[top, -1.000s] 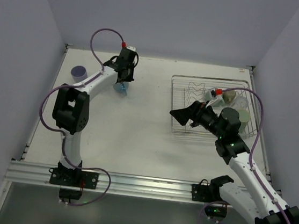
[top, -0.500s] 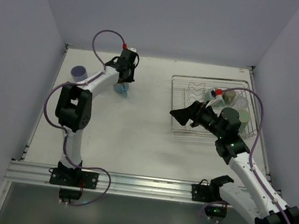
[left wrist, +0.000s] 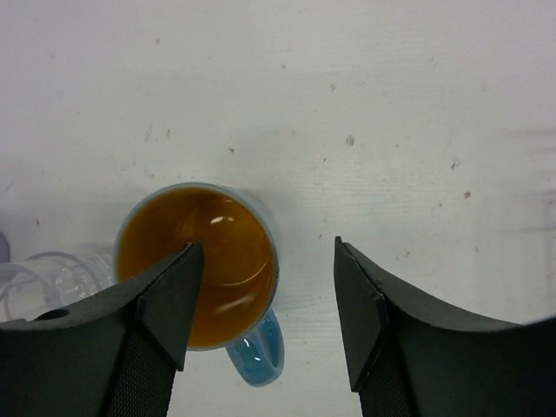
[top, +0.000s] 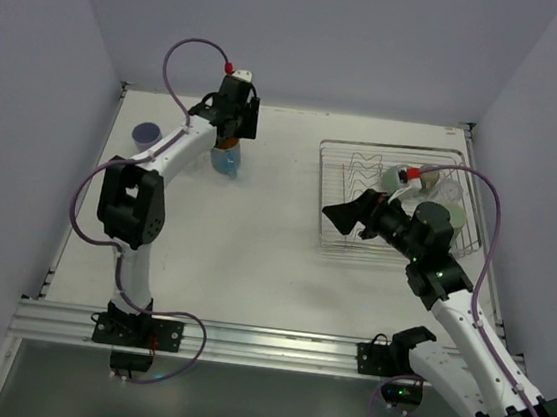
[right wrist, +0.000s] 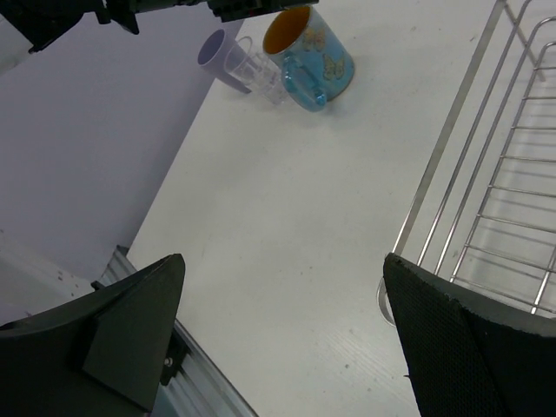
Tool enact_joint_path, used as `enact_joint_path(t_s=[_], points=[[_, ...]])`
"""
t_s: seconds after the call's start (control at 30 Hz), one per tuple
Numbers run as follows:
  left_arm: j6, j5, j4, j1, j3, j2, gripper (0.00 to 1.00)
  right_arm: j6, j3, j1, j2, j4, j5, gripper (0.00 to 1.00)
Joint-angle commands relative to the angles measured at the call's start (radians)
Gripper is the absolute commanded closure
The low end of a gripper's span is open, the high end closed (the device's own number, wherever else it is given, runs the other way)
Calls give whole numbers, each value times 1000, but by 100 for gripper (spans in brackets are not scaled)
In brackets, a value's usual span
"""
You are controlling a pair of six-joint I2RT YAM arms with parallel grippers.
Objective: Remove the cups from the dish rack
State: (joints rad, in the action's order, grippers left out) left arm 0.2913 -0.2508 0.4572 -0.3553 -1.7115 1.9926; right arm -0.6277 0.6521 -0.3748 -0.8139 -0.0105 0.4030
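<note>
You had the white table (top: 253,256) with one dish rack (top: 359,160) on its right side. From above, both arms showed. The left arm reached far back with its wrist tilted well off straight down. The right arm stretched from the near right corner across the rack.

The right gripper (top: 343,214) hung at the rack's near left corner, its jaws spread wide on nothing. The left gripper (left wrist: 265,261) was also parted. One finger overlapped the rim of the blue mug (left wrist: 198,265) and the other stood clear of it, so it clamped nothing.

Three cups stood together on the table's far left: a lavender cup (right wrist: 215,52), a clear glass (right wrist: 256,65) and the mug. Only the wrist cameras showed you the glass. From above, a pale green cup (top: 403,175) sat in the rack. The right arm hid the others there, so I couldn't count them.
</note>
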Motion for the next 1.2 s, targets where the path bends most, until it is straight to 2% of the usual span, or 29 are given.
enact_joint_path(t_s=[0.0, 0.13, 0.23, 0.3, 0.37, 0.4, 0.43, 0.5, 0.53, 0.57, 0.7, 0.77, 0.9, 1.03, 1.17], points=[[-20, -1, 9, 6, -89, -72, 30, 46, 87, -3, 51, -84, -101, 1], [5, 100, 11, -7, -134, -170, 23, 114, 145, 5, 74, -196, -281, 1], [-14, 179, 8, -68, -135, -294, 21, 140, 181, 39, 70, -238, -404, 2], [-20, 212, -18, -157, -93, -421, 19, 144, 199, 71, 55, -281, -508, 3], [8, 260, -73, -238, 66, -583, 18, 154, 201, 91, 33, -319, -588, 3], [26, 339, -144, -253, 131, -644, 18, 157, 195, 118, 30, -325, -671, 3], [46, 379, -184, -270, 273, -700, 18, 161, 187, 137, 25, -328, -700, 3], [88, 464, -273, -275, 405, -868, 17, 161, 162, 207, 16, -327, -759, 1], [97, 478, -287, -274, 517, -917, 17, 161, 156, 229, 13, -330, -785, 1], [100, 493, -298, -275, 567, -1008, 16, 164, 147, 247, 6, -329, -812, 1], [60, 525, -281, -275, 757, -1190, 13, 169, 146, 353, -46, -338, -944, 1], [51, 524, -275, -275, 805, -1262, 12, 168, 147, 423, -77, -338, -946, 1], [26, 525, -284, -275, 903, -1319, 12, 166, 165, 467, -187, -339, -845, 1], [5, 528, -273, -287, 920, -1324, 12, 180, 199, 478, -258, -376, -883, 1], [-17, 487, -252, -329, 917, -1358, 12, 189, 247, 502, -313, -384, -842, 1]])
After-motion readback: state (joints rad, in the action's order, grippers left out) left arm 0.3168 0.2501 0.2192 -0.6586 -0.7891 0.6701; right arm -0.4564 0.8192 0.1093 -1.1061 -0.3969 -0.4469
